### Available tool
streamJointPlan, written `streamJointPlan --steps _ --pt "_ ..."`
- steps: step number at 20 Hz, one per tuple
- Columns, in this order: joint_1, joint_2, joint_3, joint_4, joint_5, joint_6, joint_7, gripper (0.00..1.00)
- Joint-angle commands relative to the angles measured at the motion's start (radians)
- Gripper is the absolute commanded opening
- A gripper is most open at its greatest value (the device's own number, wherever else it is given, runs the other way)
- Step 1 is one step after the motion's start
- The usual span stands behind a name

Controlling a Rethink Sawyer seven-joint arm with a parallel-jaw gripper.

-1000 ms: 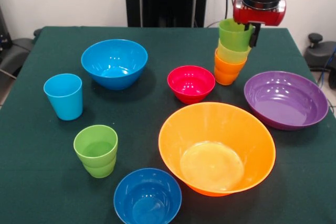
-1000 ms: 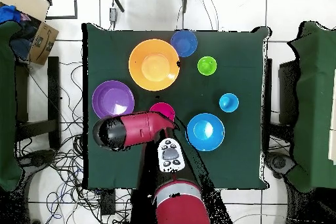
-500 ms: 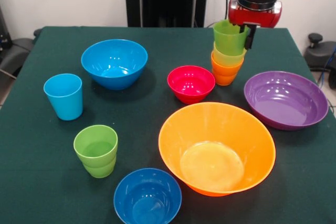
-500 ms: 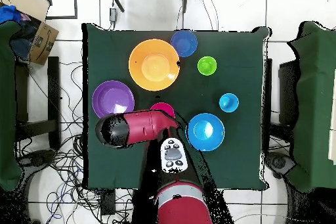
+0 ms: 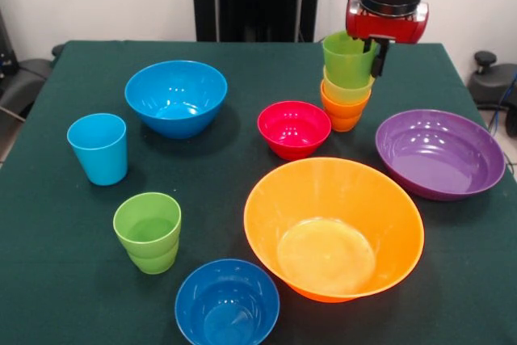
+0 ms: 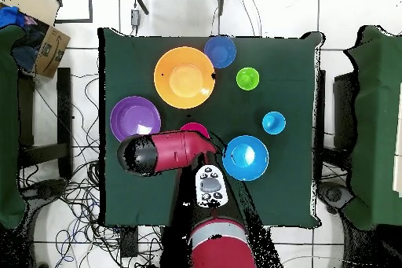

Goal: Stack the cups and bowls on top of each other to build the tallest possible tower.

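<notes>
**Q:** What sits on the table, from left to right in the front view?

**A:** A dark green table fills the picture. At nine o'clock stands a light blue cup, upright. Toward ten o'clock from the centre rests a blue bowl. At seven o'clock is a lime green stepped cup, and just right of it, at six o'clock on the near edge, a smaller blue bowl. Near the centre sits a small red bowl. Below it, at five o'clock, is the large orange bowl.

**Q:** Where is the tower?

**A:** At one o'clock. The tower has an orange cup lowest, a yellow cup nested in it, and a lime green cup on top. At three o'clock lies the wide purple bowl.

**Q:** And the gripper?

**A:** The gripper hangs at the green cup's rim, one dark finger outside its right wall. It pinches the cup.
</notes>
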Motion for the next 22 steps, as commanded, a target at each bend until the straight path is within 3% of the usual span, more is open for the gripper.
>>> streamJointPlan --steps 1,17,22 --pt "-0.004 0.044 -0.014 0.003 -0.053 0.008 0.04 0.0" --pt "-0.02 0.061 0.007 0.028 -0.047 0.012 0.024 0.0" --pt "-0.024 0.056 0.003 0.07 -0.056 -0.028 0.034 0.0"
